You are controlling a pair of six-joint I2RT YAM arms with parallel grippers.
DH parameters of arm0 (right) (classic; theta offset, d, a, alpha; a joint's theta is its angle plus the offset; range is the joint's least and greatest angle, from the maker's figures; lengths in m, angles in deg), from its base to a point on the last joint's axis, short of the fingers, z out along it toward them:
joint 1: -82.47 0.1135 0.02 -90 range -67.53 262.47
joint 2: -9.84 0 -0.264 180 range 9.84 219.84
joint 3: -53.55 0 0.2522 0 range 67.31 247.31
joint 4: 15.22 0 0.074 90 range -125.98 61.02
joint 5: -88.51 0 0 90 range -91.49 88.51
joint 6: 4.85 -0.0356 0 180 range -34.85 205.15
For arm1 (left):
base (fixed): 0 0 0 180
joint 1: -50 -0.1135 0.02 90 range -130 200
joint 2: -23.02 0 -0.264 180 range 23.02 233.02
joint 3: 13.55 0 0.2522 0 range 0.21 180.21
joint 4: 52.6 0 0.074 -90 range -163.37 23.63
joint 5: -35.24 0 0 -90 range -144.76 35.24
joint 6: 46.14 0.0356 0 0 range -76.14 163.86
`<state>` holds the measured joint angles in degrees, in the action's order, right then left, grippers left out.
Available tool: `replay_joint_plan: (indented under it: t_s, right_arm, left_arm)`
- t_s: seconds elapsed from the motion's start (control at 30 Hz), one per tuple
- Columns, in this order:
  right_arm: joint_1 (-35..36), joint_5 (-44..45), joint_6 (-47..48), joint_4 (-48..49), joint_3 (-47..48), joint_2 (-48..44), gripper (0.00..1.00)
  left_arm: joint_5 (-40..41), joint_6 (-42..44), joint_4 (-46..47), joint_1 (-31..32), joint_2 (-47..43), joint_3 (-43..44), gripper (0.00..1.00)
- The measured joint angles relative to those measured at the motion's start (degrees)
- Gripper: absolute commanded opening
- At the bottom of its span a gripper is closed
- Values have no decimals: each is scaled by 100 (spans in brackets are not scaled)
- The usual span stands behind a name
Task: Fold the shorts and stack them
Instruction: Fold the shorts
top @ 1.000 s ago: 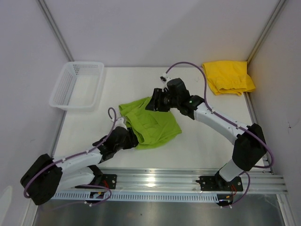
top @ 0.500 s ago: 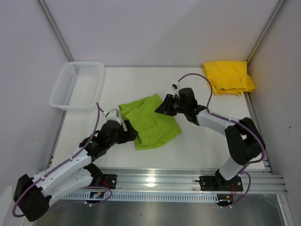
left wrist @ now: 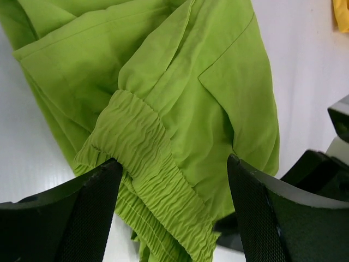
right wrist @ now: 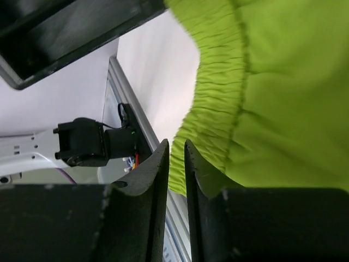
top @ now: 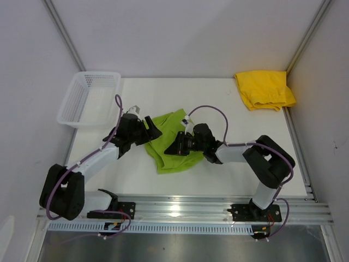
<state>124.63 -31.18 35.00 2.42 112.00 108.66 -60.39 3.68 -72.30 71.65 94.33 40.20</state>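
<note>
The lime green shorts [top: 172,162] lie crumpled mid-worktop [top: 240,125], well apart from the yellow shorts [top: 264,89] in the far right corner. The left gripper [left wrist: 173,164] stands wide apart, straddling the elastic waistband [left wrist: 147,158] (cloth between its fingers, not clamped). The right gripper [right wrist: 175,146] has its fingers nearly together at the green shorts' edge, with green showing in the slit. I cannot tell whether it pinches cloth.

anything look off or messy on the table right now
The lime green shorts lie rumpled in the middle of the table, waistband bunched and one side folded over unevenly, not a neat fold. The yellow shorts sit crumpled apart in the far right corner, so nothing is stacked.
</note>
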Motion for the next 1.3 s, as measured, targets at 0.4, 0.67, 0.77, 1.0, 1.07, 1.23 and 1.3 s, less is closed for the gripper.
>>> replay_joint_plan:
  t_s: [0.4, 0.67, 0.77, 1.0, 1.07, 1.23, 1.3]
  right_arm:
    - [503, -136, -656, 1545, -66, 1696, 14]
    - [542, -181, -807, 1910, -74, 1770, 23]
    - [540, -214, -721, 1521, 2, 1480, 35]
    - [245, -229, -63, 39, 629, 229, 73]
    - [-76, -243, 155, -323, 699, -144, 75]
    - [-1084, -275, 708, -1128, 726, -629, 82]
    - [-1493, -332, 994, -1545, 748, -636, 90]
  left_arm:
    - [-358, -33, 632, -260, 1241, -15, 77]
    - [-245, -26, 664, -345, 1458, -15, 77]
    - [-142, -4, 553, -345, 1449, 59, 77]
    - [297, 131, -35, -352, 1027, 396, 83]
    - [411, 170, -181, -354, 817, 466, 86]
    - [654, 208, -573, -354, 229, 481, 87]
    - [684, 223, -671, -348, 55, 455, 88]
